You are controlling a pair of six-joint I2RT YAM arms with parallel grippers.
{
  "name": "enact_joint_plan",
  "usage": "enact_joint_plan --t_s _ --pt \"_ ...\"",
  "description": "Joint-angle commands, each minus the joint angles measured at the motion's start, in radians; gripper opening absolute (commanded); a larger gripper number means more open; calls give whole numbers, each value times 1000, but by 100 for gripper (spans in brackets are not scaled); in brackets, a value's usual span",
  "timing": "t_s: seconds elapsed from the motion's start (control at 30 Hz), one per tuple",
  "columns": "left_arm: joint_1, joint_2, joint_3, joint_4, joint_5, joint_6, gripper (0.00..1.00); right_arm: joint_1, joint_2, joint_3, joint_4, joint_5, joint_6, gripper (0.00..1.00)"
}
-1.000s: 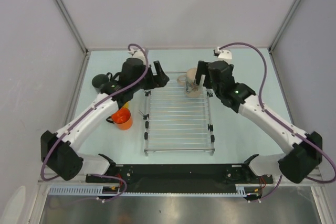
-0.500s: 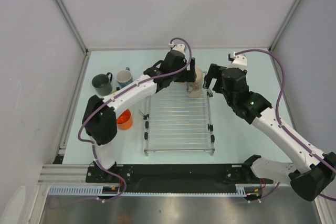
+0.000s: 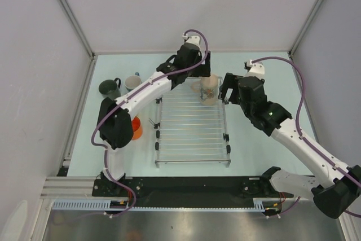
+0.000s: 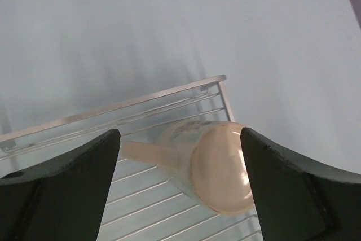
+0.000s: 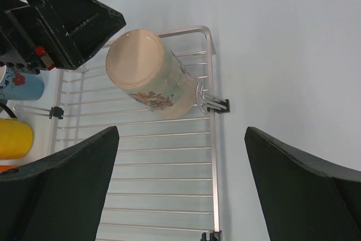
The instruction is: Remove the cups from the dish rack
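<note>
Pale green table (image 3: pixel 259 139), white walls, 2 arms bolted at the near edge. Dish rack (image 3: pixel 192 134) sits mid-table, with the orange mug (image 3: pixel 134 128) just left of it and the grey mug (image 3: pixel 109 88) and blue mug (image 3: pixel 133 82) further back, off the rack. Tan mug (image 3: pixel 208 90) is bottom-up on the rack's far right corner. Right gripper (image 5: pixel 180 131) hangs just right of it. The left arm stretches way out, so the left gripper (image 4: pixel 179 134) hovers at the mug's far side. Both have jaws spread wide, holding nothing.

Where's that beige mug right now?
In the top view the beige mug sits base up on the far right corner of the dish rack, between the left gripper and the right gripper.
</note>
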Motion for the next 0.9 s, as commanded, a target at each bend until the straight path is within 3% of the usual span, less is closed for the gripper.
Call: enact_joint_plan --t_s 0.0,0.2,0.87 --pt "83 29 23 -42 91 -5 93 -3 -35 -3 17 2 9 100" --pt "63 -17 -22 -63 73 -29 93 -2 -41 -5 17 22 9 100" --pt "-101 71 268 -393 -101 -58 98 -2 -57 -25 10 10 37 100"
